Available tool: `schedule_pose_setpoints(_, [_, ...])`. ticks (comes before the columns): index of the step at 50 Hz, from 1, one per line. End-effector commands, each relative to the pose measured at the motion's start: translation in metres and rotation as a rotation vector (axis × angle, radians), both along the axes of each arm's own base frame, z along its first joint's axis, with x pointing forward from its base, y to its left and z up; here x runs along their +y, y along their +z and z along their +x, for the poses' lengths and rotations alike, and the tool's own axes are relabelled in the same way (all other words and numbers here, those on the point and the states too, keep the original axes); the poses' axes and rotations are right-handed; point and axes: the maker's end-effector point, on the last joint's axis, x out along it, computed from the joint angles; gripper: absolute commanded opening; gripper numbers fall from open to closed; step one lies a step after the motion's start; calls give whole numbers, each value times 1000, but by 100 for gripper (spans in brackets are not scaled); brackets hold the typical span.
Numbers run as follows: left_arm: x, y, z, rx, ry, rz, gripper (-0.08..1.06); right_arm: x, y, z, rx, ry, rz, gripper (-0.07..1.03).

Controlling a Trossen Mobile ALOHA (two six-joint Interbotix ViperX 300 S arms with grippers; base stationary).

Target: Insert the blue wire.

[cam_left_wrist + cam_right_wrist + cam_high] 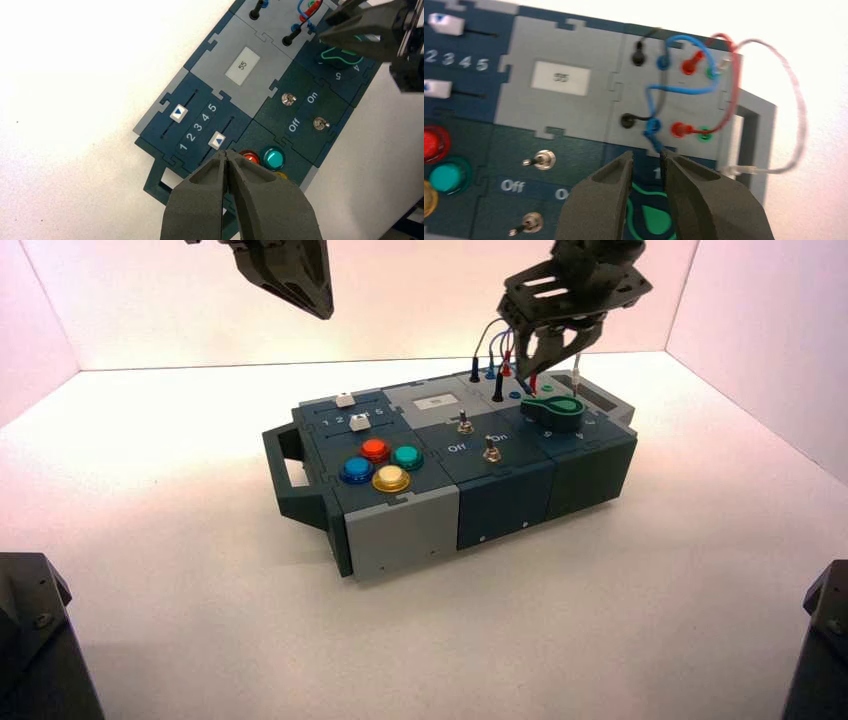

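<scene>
we're keeping the right end effector (646,156) open by the near blue socket (653,124), probably for gripping or nudging the loose plug.
the blue wire (684,90) is arching from the far blue socket (663,62), its near plug (653,141) leaning; we're parking the closed left end effector (226,154) over the box's (210,57) slider end.

The white label (242,66) on the box's grey panel (220,57) reads "55". "1 2 3 4 5" stands between the sliders (198,127); "Off" and "On" mark the switch panel (303,112); "4" and "5" stand beside the green-lined knob (340,57).
</scene>
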Motion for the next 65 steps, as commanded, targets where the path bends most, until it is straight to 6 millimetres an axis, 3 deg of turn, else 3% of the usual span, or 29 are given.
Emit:
schedule_pose_setpoints(1, [-1,12,3,-34,5,-24,-3,-4,12,11,-37,-24,19,31])
schedule_pose_setpoints(23, [-1,13,2,-39,3,-26,-3,0,16,15,-35,-54,50,31])
schedule_pose_setpoints(46, [0,12,1,-37,1,-23,-3,4,2,14,13,-62,42,31])
schedule_pose_setpoints(65, [0,11,1,-35,0,-20,-3,7,4,20,3,-57,43,31])
